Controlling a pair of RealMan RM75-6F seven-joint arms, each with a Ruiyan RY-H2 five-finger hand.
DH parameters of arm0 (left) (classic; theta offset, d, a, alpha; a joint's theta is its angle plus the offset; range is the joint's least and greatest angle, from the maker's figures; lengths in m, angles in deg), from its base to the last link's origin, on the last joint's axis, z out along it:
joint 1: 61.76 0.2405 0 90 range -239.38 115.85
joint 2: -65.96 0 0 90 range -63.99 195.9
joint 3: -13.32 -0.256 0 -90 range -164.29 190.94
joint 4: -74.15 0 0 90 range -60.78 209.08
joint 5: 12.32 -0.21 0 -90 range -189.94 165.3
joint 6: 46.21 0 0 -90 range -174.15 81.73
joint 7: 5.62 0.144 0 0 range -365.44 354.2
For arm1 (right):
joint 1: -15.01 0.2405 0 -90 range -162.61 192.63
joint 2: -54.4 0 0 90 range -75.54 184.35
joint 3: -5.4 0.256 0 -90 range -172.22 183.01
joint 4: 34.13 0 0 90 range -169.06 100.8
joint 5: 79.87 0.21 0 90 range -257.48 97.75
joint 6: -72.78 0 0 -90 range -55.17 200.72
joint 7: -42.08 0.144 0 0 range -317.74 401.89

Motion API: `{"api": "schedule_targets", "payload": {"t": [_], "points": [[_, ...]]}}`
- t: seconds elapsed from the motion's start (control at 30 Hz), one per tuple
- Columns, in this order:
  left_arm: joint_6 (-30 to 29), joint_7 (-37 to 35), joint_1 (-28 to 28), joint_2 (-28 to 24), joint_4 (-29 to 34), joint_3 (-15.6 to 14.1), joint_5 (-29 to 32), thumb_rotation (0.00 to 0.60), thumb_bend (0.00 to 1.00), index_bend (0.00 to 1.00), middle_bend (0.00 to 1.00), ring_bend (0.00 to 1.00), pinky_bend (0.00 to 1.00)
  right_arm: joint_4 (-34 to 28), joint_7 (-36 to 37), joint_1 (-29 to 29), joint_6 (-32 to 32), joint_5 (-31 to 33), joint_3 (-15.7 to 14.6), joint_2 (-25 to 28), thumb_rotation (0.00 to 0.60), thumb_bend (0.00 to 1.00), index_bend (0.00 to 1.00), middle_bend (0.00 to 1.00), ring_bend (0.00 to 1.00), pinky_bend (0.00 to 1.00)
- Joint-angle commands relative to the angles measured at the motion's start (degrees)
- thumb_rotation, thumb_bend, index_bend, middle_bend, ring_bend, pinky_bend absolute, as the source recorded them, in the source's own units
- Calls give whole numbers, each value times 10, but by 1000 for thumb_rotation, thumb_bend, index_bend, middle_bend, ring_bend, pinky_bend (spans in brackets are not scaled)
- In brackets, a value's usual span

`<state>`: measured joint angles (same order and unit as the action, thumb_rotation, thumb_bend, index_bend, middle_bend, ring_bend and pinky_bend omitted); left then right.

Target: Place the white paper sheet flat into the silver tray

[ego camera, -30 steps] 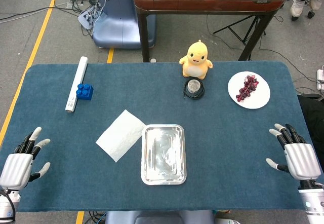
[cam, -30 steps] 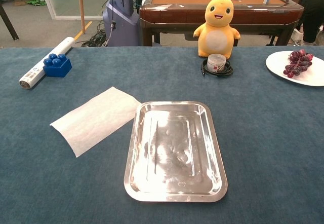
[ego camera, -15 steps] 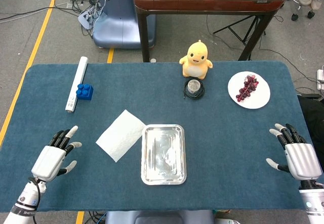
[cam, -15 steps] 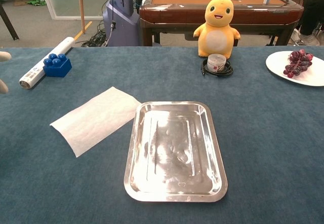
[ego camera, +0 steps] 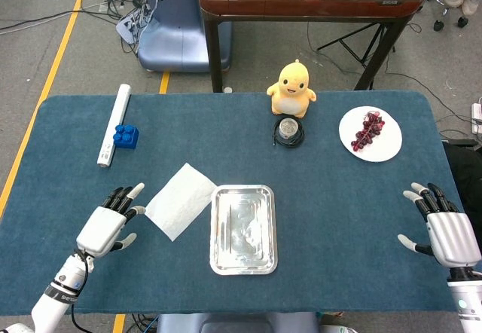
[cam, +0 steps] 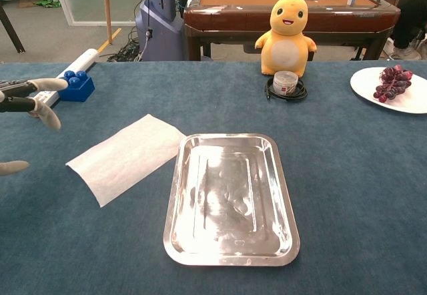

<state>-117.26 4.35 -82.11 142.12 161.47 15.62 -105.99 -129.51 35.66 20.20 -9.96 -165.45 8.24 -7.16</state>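
**Picking up a flat sheet: plenty of ways for this to get messed up**

Grabbing thin paper off a cloth-covered table is where trouble is likely here. The sheet [ego camera: 181, 200] is lying flat on the blue table [ego camera: 339, 197], just left of the tray [ego camera: 243, 228], with one corner touching or very nearly touching the tray's left rim. Nothing is in the tray yet.

The left hand [ego camera: 109, 224] is seen hovering just left of the sheet, on the side away from the tray, fingers [cam: 40, 85] spread apart and nothing held. The right hand [ego camera: 444, 230] is parked well to the right of the tray, also spread and empty.

What could go wrong, as a guess:

- No edge is lifted, so the sheet may just get pushed along the cloth instead of pinched. If it's shoved toward the tray, it could be crumpled against the rim or ridden up over it at an angle.
- If only one corner is pinched, the rest can be expected to droop and fold, so a "flat" landing is lost.
- The sheet is lying diagonal to the tray, so unless it's turned, a corner could be left hanging over the rim.
- The tray looks light and shiny, so it might get nudged if it's bumped.

The stuff behind the tray (duck toy [ego camera: 291, 89], plate of grapes [ego camera: 370, 133], blue block [ego camera: 126, 136]) is well apart, so no risk is expected there.
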Motion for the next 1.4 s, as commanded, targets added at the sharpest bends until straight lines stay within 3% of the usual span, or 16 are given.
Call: {"api": "schedule_targets", "payload": {"t": [0.03, 0.47, 0.77, 1.4], "points": [[5, 1, -4, 2, -2, -1, 4, 600, 162, 334, 0, 0, 48, 0, 0, 0, 1, 0, 0, 0, 600, 28, 233, 174, 84, 297], [22, 17, -24, 22, -19, -5, 14, 600, 133, 338, 0, 0, 48, -1, 1, 1, 3, 0, -1, 1, 600, 28, 234, 174, 84, 297], [-1, -2, -35, 65, -90, -12, -15, 600, 133, 358, 0, 0, 48, -1, 6, -1, -1, -1, 0, 4, 600, 28, 247, 182, 84, 297], [26, 27, -46, 99, -132, -14, 23, 600, 133, 348, 0, 0, 48, -3, 11, 1, 5, -4, -3, 6, 600, 28, 247, 188, 84, 297]]}}
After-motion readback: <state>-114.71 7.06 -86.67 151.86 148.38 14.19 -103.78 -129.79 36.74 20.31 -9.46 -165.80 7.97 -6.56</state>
